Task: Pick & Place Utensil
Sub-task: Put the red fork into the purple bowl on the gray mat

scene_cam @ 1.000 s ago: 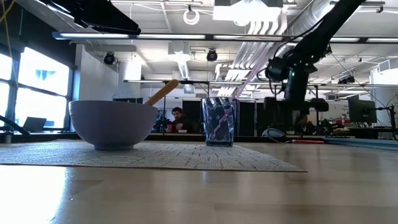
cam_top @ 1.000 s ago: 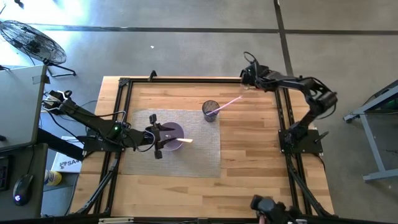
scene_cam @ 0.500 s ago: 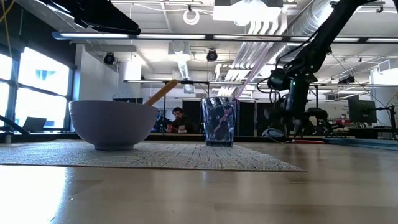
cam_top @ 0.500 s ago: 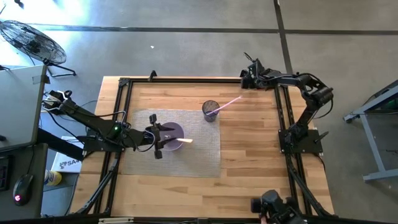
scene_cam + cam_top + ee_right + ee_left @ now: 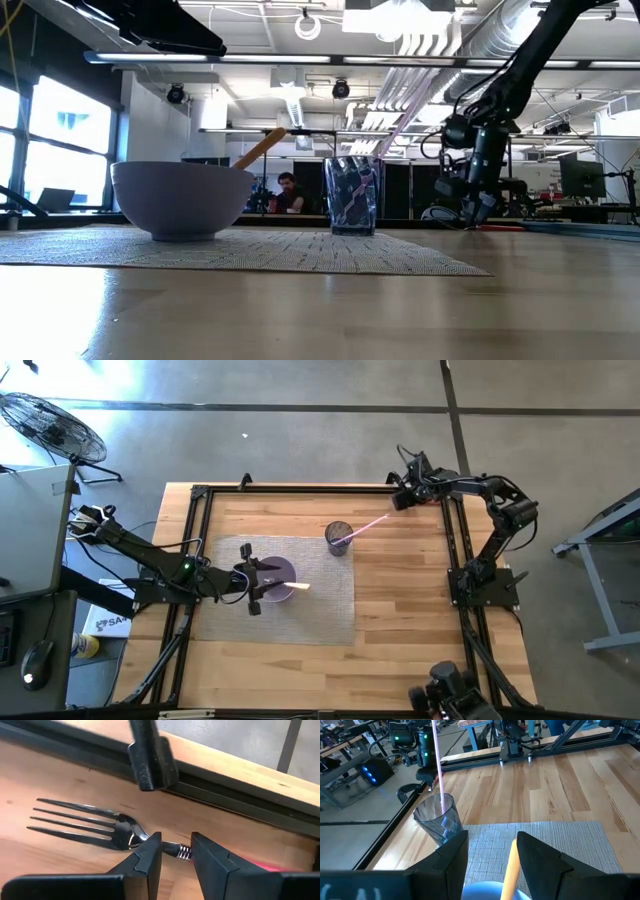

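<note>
A metal fork (image 5: 85, 822) with a pink handle (image 5: 280, 866) lies flat on the wood by the table's far right rail. My right gripper (image 5: 175, 842) (image 5: 403, 498) hangs low over it, open, its fingers lined up along the fork's neck (image 5: 182, 851). My left gripper (image 5: 260, 588) (image 5: 492, 840) hovers open over the pale bowl (image 5: 282, 573) (image 5: 180, 200). A wooden utensil (image 5: 510, 865) (image 5: 258, 148) leans on the bowl's rim between the left fingers. A pink utensil (image 5: 368, 526) stands tilted in the glass cup (image 5: 338, 538) (image 5: 352, 195).
Bowl and cup stand on a grey woven mat (image 5: 325, 600) at the table's middle. A black frame rail (image 5: 210, 785) runs just behind the fork, with a black bracket (image 5: 152, 762) above it. Bare wood lies near and right of the mat. A person sits far behind the table.
My right gripper has moved a little toward the table's near side and come down near the far rail, ending low over the fork. The left arm, bowl, cup and utensils have stayed where they were.
</note>
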